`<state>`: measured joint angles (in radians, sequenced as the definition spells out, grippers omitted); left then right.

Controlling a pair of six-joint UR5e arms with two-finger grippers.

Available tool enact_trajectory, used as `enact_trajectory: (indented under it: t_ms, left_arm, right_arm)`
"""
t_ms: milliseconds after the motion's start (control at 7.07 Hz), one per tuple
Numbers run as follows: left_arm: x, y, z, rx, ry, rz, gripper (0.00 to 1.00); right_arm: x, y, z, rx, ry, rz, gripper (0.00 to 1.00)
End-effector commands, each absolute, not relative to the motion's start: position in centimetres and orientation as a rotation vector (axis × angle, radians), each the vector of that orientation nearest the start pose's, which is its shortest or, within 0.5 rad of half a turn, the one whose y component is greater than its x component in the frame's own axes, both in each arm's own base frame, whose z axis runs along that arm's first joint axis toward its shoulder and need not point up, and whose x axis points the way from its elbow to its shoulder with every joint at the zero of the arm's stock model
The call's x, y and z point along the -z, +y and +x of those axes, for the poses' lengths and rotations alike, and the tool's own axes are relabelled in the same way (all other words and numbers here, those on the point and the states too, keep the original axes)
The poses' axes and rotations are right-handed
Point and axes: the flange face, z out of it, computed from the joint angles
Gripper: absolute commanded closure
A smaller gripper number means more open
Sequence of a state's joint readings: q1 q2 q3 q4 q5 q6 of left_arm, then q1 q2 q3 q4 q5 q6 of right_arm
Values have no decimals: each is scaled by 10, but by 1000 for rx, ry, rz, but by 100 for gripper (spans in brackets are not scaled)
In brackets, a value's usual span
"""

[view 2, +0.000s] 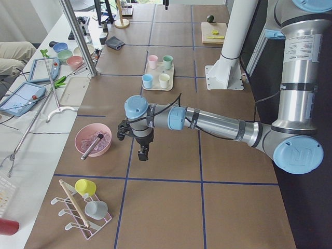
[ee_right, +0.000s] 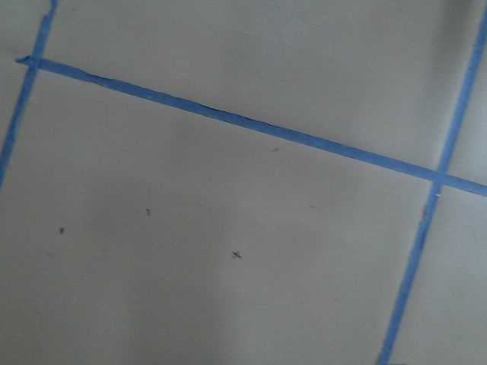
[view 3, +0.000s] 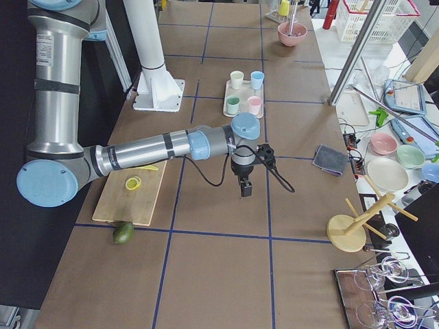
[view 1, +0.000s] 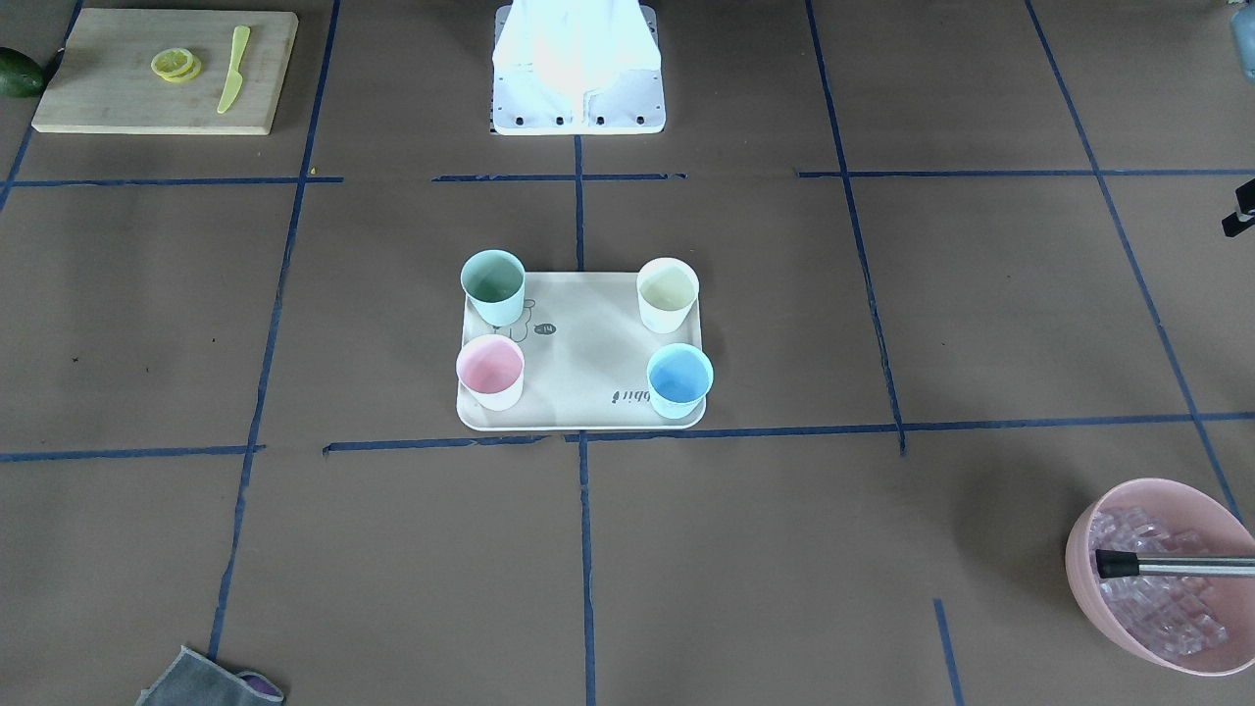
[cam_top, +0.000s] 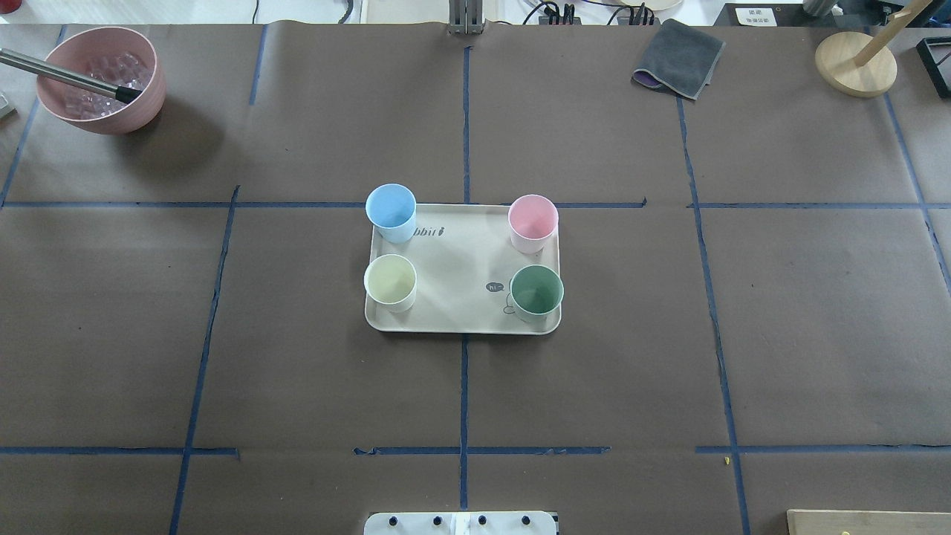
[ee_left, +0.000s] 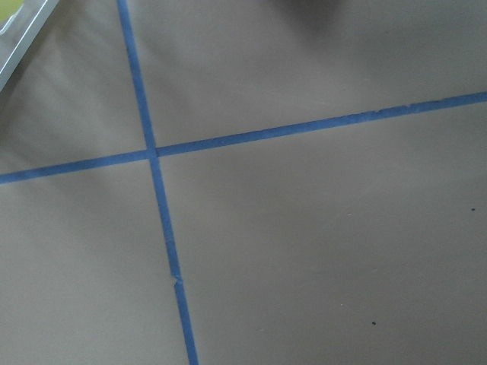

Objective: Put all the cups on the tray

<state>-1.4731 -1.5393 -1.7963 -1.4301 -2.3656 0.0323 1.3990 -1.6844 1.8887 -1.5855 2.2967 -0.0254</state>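
Note:
The cream tray (cam_top: pixel 461 267) lies at the table's centre with one cup standing upright in each corner. These are the blue cup (cam_top: pixel 391 212), the pink cup (cam_top: pixel 533 221), the yellow cup (cam_top: pixel 390 282) and the green cup (cam_top: pixel 536 292). My left gripper (view 2: pixel 141 154) hangs above bare table near the ice bowl, well away from the cups. My right gripper (view 3: pixel 245 186) hovers over the table on the other side of the tray. Only the side views show the grippers, which are both open. Both wrist views show mostly brown paper and blue tape.
A pink bowl of ice (view 1: pixel 1167 579) holds a metal handle at the far left. A cutting board (view 1: pixel 167 71) with lemon slices and a knife lies near my right, beside an avocado (view 1: pixel 18 74). A grey cloth (cam_top: pixel 680 58) and a wooden stand (cam_top: pixel 854 63) sit far right.

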Motion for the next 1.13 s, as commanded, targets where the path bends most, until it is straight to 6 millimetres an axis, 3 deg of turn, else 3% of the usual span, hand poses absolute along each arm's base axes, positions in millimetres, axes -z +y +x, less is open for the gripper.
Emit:
enact_trajectory:
  t_ms: [0,283,565,707,990]
  left_arm:
    - [-596,-456,-49,-147,797,43,0]
    - [-634,-419,-63,-80,802,-23,0]
    - [-642,-416,-64,-72,793,-41,0]
    - [-631,-419,-64,-79,792,-18,0]
    - [-641,-420,-64,-78,784,-34,0]
  right_arm:
    - [-595,-433,67,167,-761,61,1]
    - [-629,-400,81,120,-756,-14,1]
    - [-642,-401,80,105,-773,-37,1]
    - [-646,-401,79,100,-789,-44,1]
    - [-648,-399,80,105,-785,-46,1]
